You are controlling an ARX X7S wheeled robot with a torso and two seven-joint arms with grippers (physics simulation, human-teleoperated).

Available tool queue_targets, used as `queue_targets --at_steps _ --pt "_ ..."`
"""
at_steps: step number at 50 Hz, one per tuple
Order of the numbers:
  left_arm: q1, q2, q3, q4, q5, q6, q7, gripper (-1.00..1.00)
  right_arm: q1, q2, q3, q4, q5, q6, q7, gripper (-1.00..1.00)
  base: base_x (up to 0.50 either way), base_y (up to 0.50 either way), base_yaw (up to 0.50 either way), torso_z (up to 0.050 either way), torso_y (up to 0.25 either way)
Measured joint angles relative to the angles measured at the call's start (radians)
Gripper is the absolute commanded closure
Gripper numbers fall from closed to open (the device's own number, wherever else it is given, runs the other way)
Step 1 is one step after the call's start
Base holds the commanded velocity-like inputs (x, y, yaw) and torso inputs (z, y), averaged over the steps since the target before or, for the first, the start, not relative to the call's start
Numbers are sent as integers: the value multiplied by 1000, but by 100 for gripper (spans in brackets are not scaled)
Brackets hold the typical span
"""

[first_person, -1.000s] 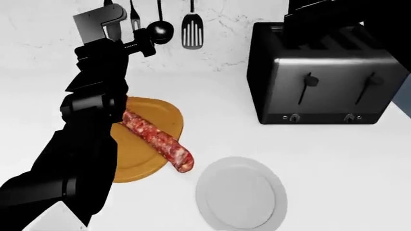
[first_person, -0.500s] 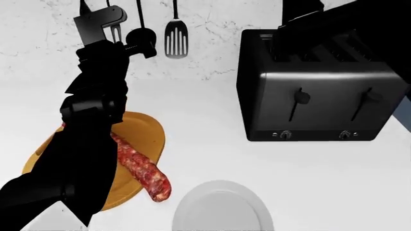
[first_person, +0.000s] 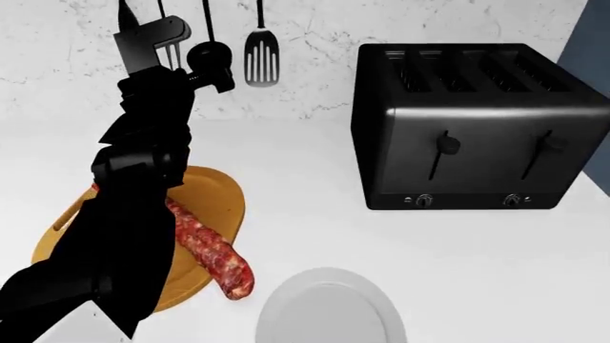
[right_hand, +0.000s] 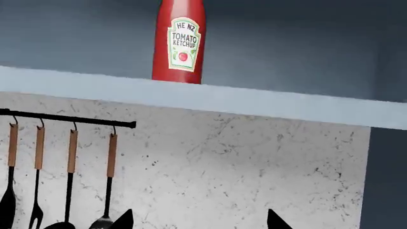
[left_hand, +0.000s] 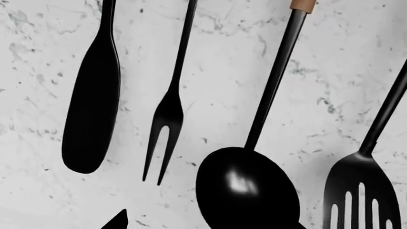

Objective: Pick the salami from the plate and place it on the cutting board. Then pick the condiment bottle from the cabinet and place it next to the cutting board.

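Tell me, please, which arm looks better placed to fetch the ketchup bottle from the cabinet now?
Probably the right. Its claw, open, points up toward the condiment bottle standing on the cabinet shelf. The left wrist camera faces only the hanging utensils, and the salami already lies on the cutting board.

Three cameras: one high over the counter, two facing the back wall

The head view looks steeply down from above onto the counter (first_person: 496,257), with the toaster (first_person: 476,128) at right and the marbled wall (first_person: 315,43) across the top; the left arm (first_person: 133,200) rises through the near left. The left wrist view faces that wall close up, its frame filled by the hanging utensils (left_hand: 245,186). The right wrist view faces the same wall from farther back and tilts upward to the shelf (right_hand: 190,95) and bottle (right_hand: 180,40). All three share the utensils (first_person: 259,53) (right_hand: 70,191).
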Motion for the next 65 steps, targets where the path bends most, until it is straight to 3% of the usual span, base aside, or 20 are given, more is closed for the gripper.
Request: queue_targets --at_steps 19,35,52,65 --pt "12 1 -6 0 3 1 2 -100 107 -56 66 -125 114 -106 242 -100 0 0 0 0 0" --pt "15 1 -2 0 4 1 1 -100 294 -73 21 -215 155 -147 346 -100 0 0 0 0 0" --pt "17 1 3 0 4 1 -4 -100 338 -136 120 -160 142 -65 368 -100 0 0 0 0 0" --pt "18 1 11 0 5 2 -7 -100 338 -302 250 78 35 162 332 -100 0 0 0 0 0"
